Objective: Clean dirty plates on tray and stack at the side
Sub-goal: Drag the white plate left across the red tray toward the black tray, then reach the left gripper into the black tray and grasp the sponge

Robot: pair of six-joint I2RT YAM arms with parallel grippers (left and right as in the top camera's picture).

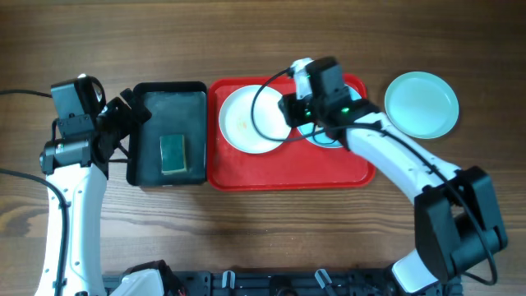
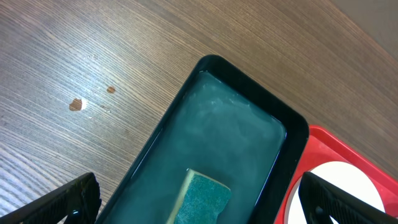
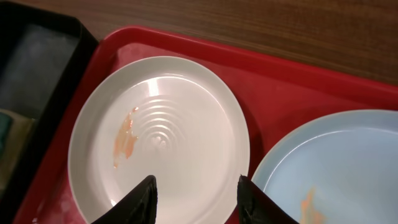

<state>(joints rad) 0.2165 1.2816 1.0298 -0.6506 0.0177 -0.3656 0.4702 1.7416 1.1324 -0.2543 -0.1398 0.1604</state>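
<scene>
The wooden table (image 1: 263,238) carries the red tray (image 1: 288,173) at centre, with the black basin (image 1: 136,131) just beside its left edge. A white plate (image 1: 242,119) smeared with orange lies in the tray's left half; a pale aqua plate (image 3: 348,162), also orange-stained, sits beside it to the right; a second aqua plate (image 1: 422,104) rests on the table right of the tray. A green sponge (image 1: 173,154) lies in the basin. The right gripper (image 3: 197,186) hangs over the white plate's rim, fingers moderately apart, empty; the left gripper (image 2: 199,193) hovers over the basin, spread wide, holding nothing.
</scene>
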